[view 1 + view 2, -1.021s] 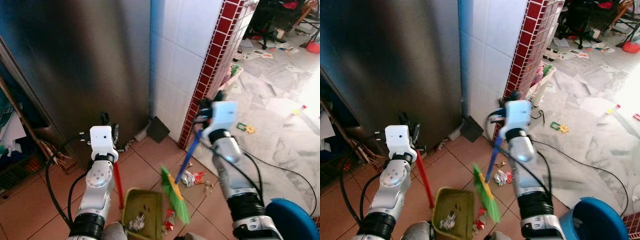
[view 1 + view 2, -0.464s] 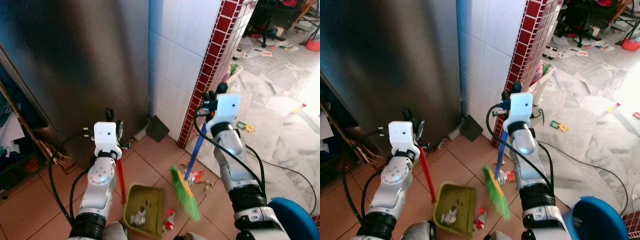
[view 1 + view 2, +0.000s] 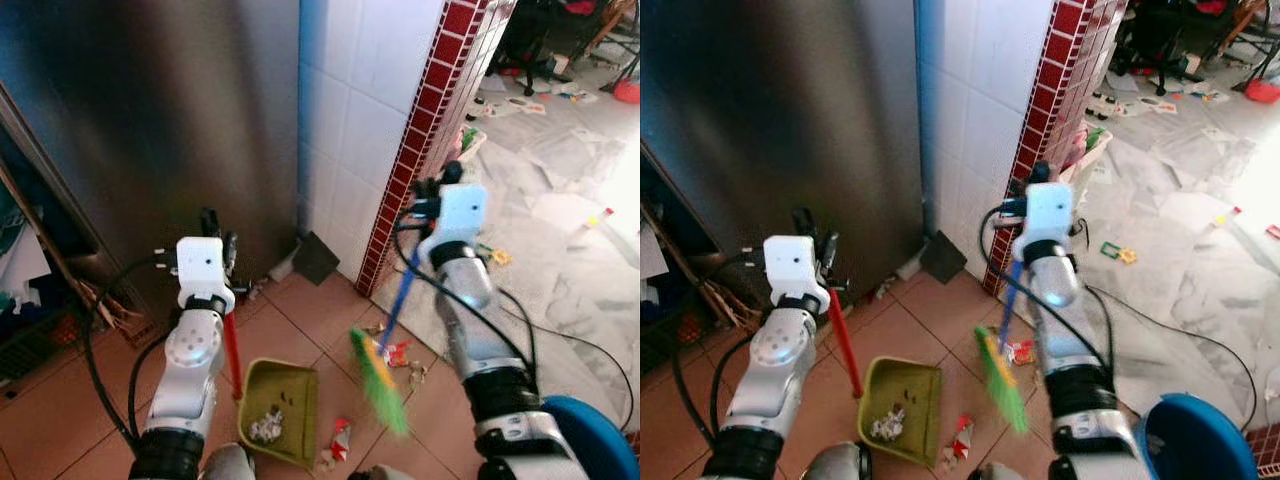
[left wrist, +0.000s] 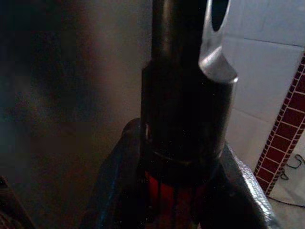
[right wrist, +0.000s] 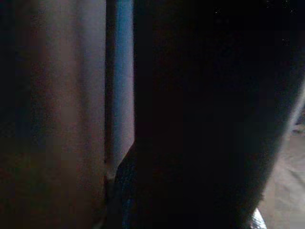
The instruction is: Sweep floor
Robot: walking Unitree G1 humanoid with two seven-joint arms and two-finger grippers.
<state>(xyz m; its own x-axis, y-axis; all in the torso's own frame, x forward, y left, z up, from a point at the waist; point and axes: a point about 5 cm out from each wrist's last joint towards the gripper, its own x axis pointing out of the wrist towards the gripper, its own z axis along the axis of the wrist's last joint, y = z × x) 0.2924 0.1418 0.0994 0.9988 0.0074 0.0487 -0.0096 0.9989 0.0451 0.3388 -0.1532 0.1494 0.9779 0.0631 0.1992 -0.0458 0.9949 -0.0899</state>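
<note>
My left gripper (image 3: 218, 240) is shut on the red handle (image 3: 232, 350) of a green dustpan (image 3: 280, 412), which rests on the terracotta tiles with bits of litter (image 3: 265, 428) inside. In the left wrist view the handle (image 4: 164, 191) runs up between the fingers. My right gripper (image 3: 440, 182) is shut on the blue handle (image 3: 400, 300) of a broom. Its green bristles (image 3: 380, 385) hang tilted just right of the dustpan, apart from it. A red and white wrapper (image 3: 395, 352) lies behind the bristles, and a small scrap (image 3: 340, 437) lies by the dustpan's right corner.
A steel fridge (image 3: 150, 120) stands ahead on the left, beside a white tiled wall (image 3: 360, 110) with a red tile edge (image 3: 420, 130). A dark flat thing (image 3: 316, 258) leans at the wall's foot. A black cable (image 3: 570, 340) and papers (image 3: 560, 150) lie on the marble floor to the right.
My right gripper has swung the broom to the right, so the bristles have moved away from the dustpan. The dustpan has shifted slightly left with my left gripper.
</note>
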